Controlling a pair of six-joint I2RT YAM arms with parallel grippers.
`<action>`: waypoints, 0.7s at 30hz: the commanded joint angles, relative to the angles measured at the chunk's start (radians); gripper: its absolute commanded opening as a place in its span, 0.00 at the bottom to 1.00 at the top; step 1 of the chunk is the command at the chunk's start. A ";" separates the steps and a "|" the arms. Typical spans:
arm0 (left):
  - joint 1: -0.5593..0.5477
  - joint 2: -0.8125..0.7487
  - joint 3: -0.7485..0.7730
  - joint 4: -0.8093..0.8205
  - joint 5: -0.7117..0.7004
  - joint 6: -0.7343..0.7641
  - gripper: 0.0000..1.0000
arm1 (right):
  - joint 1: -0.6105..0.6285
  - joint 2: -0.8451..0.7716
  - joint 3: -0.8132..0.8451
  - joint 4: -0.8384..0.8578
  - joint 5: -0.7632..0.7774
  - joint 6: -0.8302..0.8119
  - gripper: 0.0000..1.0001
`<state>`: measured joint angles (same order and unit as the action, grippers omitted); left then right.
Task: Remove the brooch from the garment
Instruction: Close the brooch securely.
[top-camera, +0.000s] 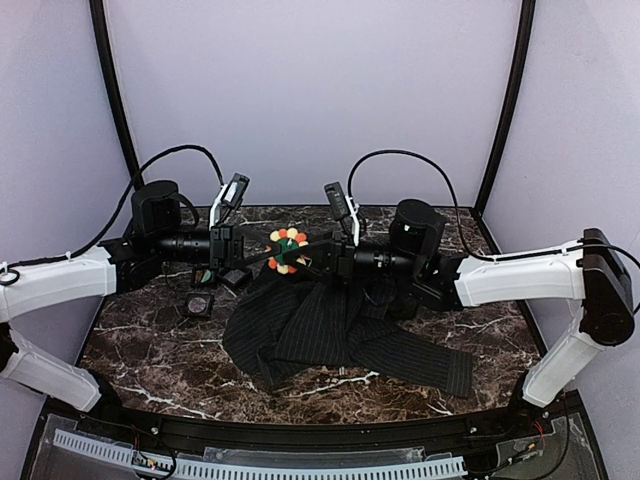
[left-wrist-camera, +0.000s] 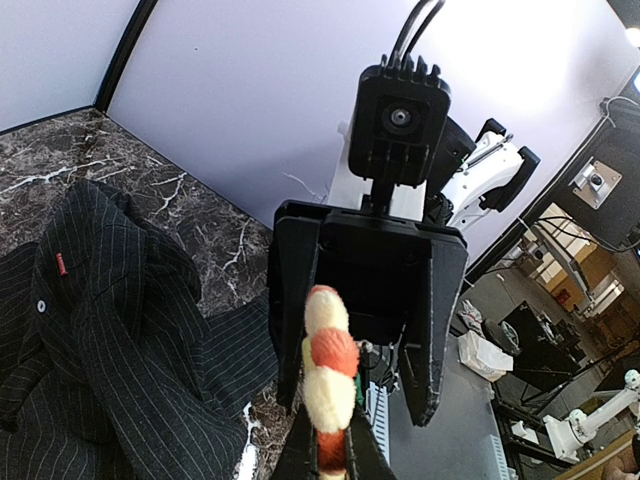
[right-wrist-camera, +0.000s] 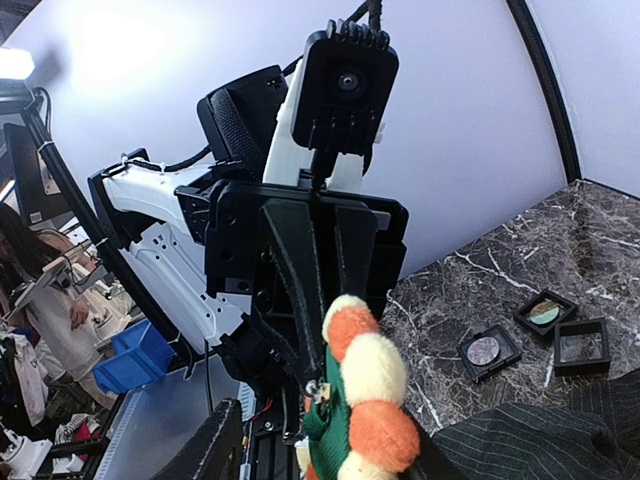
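Both jaws flank the brooch (top-camera: 288, 246): left jaws clamp it, right jaws gape halfway.

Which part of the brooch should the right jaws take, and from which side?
Probably the brooch by the free part of its beaded rim, from the right, opposite the left gripper, which is shut on it. It sits edge-on between the open jaws of the right gripper, so closing across its flat faces should seat it.
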<state>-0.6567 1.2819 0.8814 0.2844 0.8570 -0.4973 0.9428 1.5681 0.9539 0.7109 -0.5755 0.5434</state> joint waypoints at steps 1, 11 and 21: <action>-0.008 -0.004 -0.002 0.000 0.019 0.010 0.01 | 0.009 0.021 0.030 0.041 0.018 0.016 0.43; -0.013 -0.008 0.001 -0.010 0.016 0.018 0.01 | 0.009 0.037 0.036 0.050 0.018 0.031 0.33; -0.017 -0.006 0.004 -0.021 0.014 0.026 0.01 | 0.008 0.052 0.049 0.032 0.019 0.033 0.27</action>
<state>-0.6659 1.2819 0.8814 0.2813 0.8558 -0.4885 0.9436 1.6016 0.9760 0.7189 -0.5644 0.5739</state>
